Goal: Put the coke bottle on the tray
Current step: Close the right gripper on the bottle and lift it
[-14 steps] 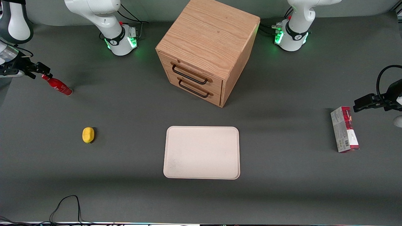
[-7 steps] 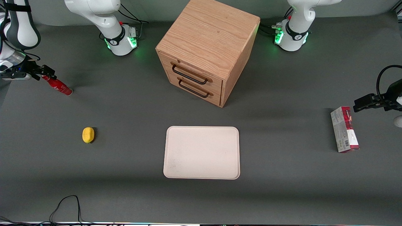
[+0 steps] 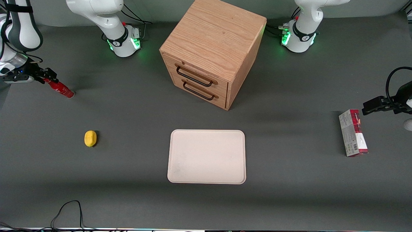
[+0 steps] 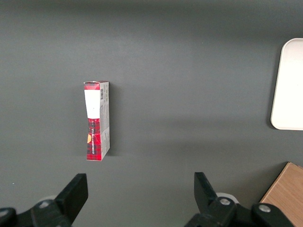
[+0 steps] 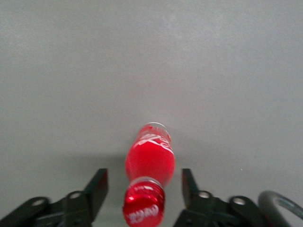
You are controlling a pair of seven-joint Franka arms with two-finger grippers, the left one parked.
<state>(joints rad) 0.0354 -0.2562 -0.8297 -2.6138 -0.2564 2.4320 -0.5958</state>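
Observation:
The coke bottle [image 3: 61,89] is a small slim red bottle standing on the grey table at the working arm's end. In the right wrist view the coke bottle [image 5: 148,177] shows from above, red cap nearest the camera. My gripper [image 3: 48,76] [image 5: 144,187] is open, with its fingers [image 5: 98,187] on either side of the bottle's neck and cap, a gap on each side. The tray [image 3: 206,156] is a flat cream rectangle lying nearer the front camera than the wooden drawer cabinet.
A wooden cabinet [image 3: 210,51] with two drawers stands at mid-table. A yellow lemon-like object [image 3: 90,138] lies between bottle and tray, nearer the camera. A red-and-white carton [image 3: 353,132] lies toward the parked arm's end; it also shows in the left wrist view [image 4: 97,120].
My gripper has moved down a little, with the bottle's cap between its fingers. The bottle has not moved.

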